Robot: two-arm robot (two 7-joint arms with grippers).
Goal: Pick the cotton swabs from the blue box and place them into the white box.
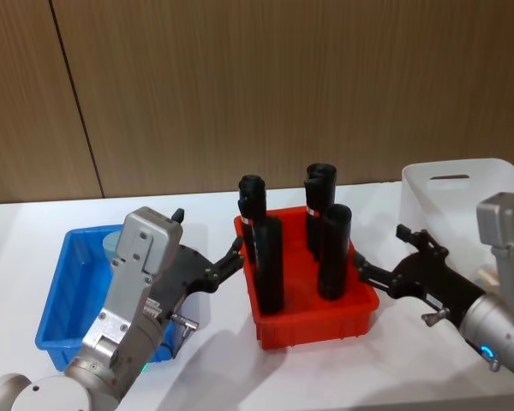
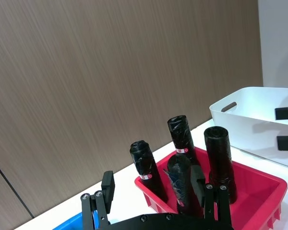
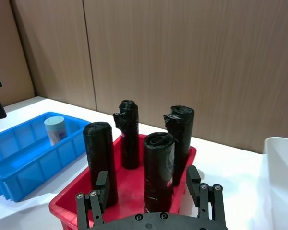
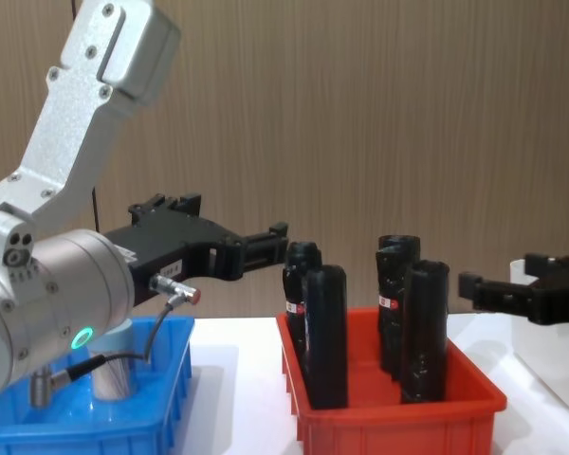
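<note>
Left pincer (image 1: 207, 233), fingers spread and gripping nothing, hangs over the side of the blue box (image 1: 56, 295) nearest the red bin (image 1: 317, 321), its tips aimed toward that bin. The stance reads as a pause before a descent, with no pick yet made. One jar of cotton swabs (image 3: 54, 129) stands upright inside the blue box, close to its far wall and low beneath the left arm. It has a pale blue round lid on a short, light-coloured body; what is inside is too small to make out. Across the white surface (image 1: 197, 360), the right pincer (image 1: 379, 248) is likewise spread and empty. It hovers between the red bin and the white box (image 1: 463, 197), moving, probably toward the black cylinders in the bin. Tall black cylinders (image 1: 270, 265) stand upright in the red bin, which sits between the two boxes. Any carry from blue to white would likely have to clear them.
</note>
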